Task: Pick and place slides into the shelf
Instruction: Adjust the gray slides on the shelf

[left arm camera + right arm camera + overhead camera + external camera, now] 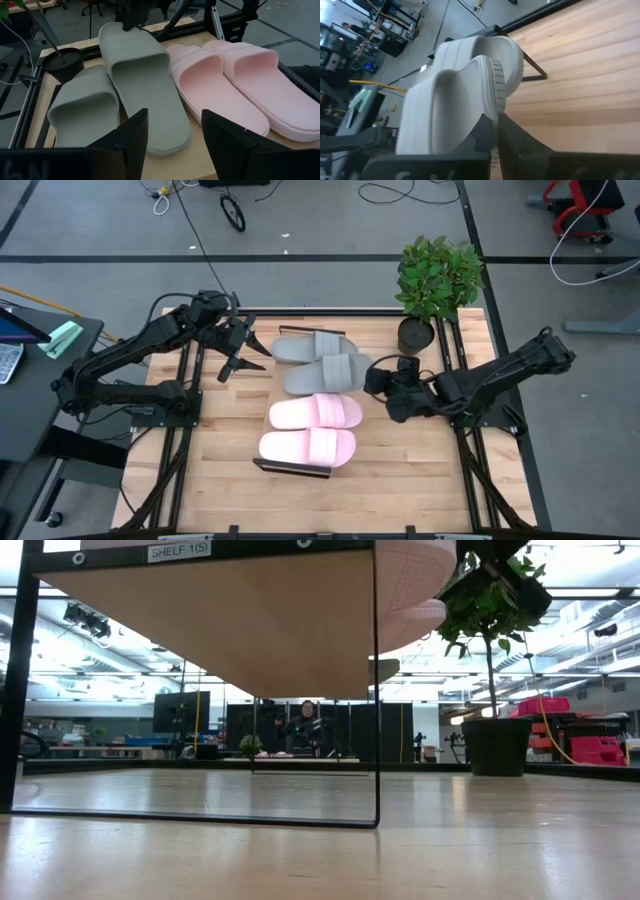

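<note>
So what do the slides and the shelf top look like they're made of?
Grey slides and pink slides: apparently soft moulded foam, matte, with rounded one-piece straps and no seams. Shelf: pale wood plank top with smooth, faint grain, on a thin black frame, probably metal.

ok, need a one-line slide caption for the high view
Four slides lined up on the shelf; right gripper shut and empty by the second grey slide, left gripper open nearby.

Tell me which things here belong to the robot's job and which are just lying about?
Part of the job:
- two grey foam slide sandals
- two pale pink foam slide sandals
- low wood-topped shelf with thin black frame
- right gripper, shut and empty by a grey sandal's edge
- left gripper, open

Just lying about:
- potted green plant
</note>
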{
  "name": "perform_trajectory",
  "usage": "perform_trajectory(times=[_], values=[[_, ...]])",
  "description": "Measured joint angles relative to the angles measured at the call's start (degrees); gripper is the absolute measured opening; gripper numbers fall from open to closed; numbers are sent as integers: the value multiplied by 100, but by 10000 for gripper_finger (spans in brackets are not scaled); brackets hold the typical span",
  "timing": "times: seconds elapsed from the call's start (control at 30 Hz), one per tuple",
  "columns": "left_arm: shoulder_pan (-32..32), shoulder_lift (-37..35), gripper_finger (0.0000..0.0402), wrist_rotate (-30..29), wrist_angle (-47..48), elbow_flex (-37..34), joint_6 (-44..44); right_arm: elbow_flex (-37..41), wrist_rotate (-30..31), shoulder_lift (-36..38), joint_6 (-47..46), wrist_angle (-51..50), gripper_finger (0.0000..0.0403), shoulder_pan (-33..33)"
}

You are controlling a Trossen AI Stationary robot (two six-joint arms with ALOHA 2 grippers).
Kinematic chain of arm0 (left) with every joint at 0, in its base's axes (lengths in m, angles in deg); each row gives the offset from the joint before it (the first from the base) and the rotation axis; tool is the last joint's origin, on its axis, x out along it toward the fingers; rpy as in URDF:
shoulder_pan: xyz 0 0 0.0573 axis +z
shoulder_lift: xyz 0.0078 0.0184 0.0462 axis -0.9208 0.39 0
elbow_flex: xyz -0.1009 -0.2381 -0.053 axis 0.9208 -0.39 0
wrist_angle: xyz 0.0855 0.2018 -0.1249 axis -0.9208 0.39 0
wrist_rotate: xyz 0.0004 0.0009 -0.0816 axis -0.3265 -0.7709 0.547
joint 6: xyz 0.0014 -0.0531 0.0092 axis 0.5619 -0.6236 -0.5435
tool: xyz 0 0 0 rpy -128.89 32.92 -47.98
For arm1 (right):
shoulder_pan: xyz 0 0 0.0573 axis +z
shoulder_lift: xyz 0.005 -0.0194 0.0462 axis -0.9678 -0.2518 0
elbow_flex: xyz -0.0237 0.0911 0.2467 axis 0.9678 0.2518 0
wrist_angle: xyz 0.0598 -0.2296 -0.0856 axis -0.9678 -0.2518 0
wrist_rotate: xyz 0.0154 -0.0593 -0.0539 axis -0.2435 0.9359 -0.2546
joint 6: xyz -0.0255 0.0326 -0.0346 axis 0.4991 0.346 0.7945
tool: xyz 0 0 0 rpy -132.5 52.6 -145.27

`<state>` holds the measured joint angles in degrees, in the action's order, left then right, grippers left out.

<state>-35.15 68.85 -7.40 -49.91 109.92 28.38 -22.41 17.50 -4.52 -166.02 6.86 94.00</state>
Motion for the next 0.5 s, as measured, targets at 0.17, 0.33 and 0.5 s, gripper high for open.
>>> perform_trajectory(times=[0.17,0.33,0.5], values=[[2,0,190,-1,6,0,-1,0,324,338,509,520,9,-2],[0,0,190,-1,1,0,-2,0,405,387,1199,1542,9,-86],[2,0,190,-2,-1,0,0,-2,83,33,1490,2337,9,-358]])
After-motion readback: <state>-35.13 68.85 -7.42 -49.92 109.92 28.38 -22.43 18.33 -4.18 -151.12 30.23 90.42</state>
